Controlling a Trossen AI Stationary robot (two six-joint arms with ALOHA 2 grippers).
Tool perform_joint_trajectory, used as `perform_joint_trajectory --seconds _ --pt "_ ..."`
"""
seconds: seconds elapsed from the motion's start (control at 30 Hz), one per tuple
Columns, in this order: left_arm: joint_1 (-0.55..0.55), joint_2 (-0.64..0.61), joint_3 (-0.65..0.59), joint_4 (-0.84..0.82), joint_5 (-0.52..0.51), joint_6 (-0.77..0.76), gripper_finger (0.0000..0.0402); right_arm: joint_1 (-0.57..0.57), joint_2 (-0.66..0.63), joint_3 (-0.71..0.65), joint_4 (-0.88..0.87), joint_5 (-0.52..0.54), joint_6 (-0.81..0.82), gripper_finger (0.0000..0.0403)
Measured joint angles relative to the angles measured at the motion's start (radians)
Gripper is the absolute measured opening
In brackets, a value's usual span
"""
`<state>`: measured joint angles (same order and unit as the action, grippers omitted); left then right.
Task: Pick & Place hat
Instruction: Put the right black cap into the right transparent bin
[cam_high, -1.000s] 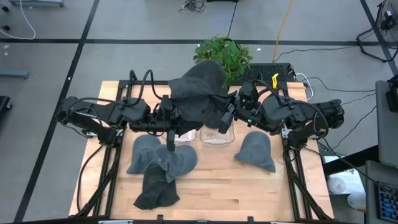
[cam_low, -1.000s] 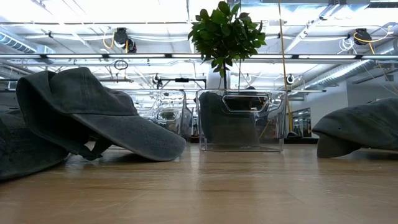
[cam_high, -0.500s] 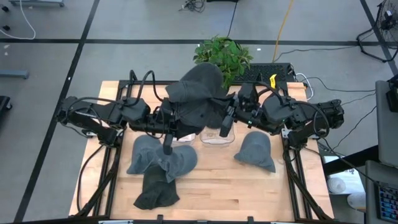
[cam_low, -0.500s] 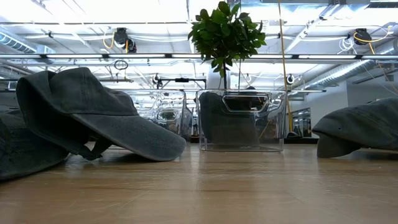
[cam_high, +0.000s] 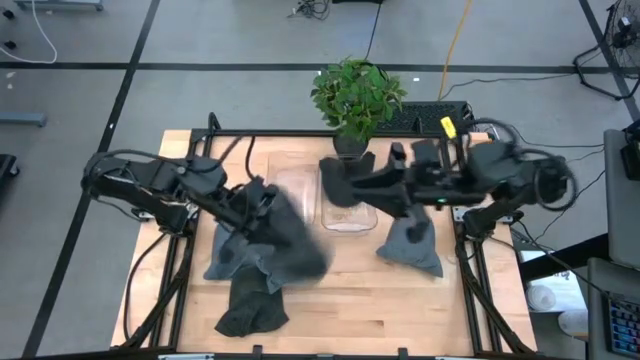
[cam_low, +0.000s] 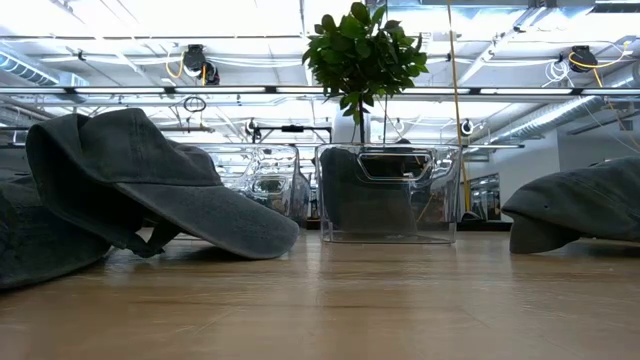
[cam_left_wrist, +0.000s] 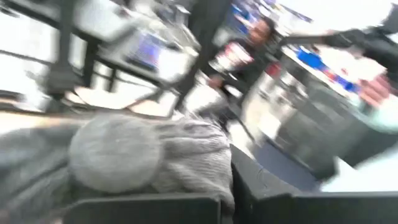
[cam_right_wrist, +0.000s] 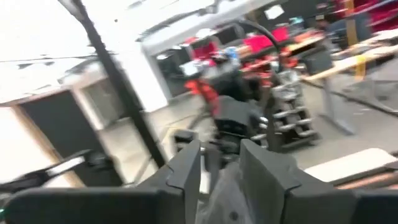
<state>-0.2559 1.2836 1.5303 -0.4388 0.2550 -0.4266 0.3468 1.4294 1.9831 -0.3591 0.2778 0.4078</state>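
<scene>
High view: my left gripper (cam_high: 262, 200) hangs over the left half of the table (cam_high: 350, 300). My right gripper (cam_high: 340, 185) reaches in over the clear bin (cam_high: 350, 218).
Hat in hand: the hat (cam_high: 290, 240) is a dark mass at the end of my left arm, above the pile of hats (cam_high: 240, 275) and beside the bin, not in it.
Left wrist view: grey fabric (cam_left_wrist: 124, 155) bunches right against my own fingers, so I judge the left gripper to be closed on the hat (the contact itself is hidden under the cloth).
Right gripper: whether it grips anything I cannot tell.
Handling: I judge the hat light, soft and limp. The crown will fold and the brim will droop, so it will swing from a single pinch.
Where to hold: the stiffer brim or the seam at the crown's edge, not loose cloth.
Low view: the bin (cam_low: 390, 190) stands in front of the plant (cam_low: 360, 50) with something dark already inside.
Other hat: one hat (cam_high: 410, 245) lies alone under my right arm.
</scene>
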Motion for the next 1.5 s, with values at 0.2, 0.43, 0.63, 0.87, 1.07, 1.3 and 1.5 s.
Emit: perform_joint_trajectory --seconds 0.2,0.43,0.63,0.87,1.07,1.3,1.5 --pt "0.024 -0.025 0.000 -0.118 0.231 -0.102 0.0001 0.025 -0.050 0.000 0.008 -0.176 0.000 0.0117" --pt "0.039 -0.026 0.000 -0.168 0.445 -0.231 0.0000 -0.010 -0.043 0.000 0.004 -0.308 0.024 0.0117" --pt "0.038 -0.026 0.000 -0.174 0.553 -0.335 0.0000 -0.067 0.005 0.000 -0.051 -0.363 0.031 0.0117" --pt "0.030 -0.026 0.000 -0.330 0.493 -0.273 0.0000 -0.131 0.080 0.000 -0.126 -0.387 0.144 0.0117" --pt "0.010 -0.016 0.000 -0.477 0.312 -0.137 0.0000 -0.163 0.108 -0.002 -0.160 -0.359 0.126 0.0111" --pt "-0.045 0.046 0.001 -0.662 0.210 -0.050 0.0000 -0.196 0.108 -0.001 -0.152 -0.359 0.073 0.0109" --pt "-0.054 0.087 0.026 -0.674 0.062 0.032 0.0000 -0.229 0.107 -0.001 -0.153 -0.392 0.053 0.0118"
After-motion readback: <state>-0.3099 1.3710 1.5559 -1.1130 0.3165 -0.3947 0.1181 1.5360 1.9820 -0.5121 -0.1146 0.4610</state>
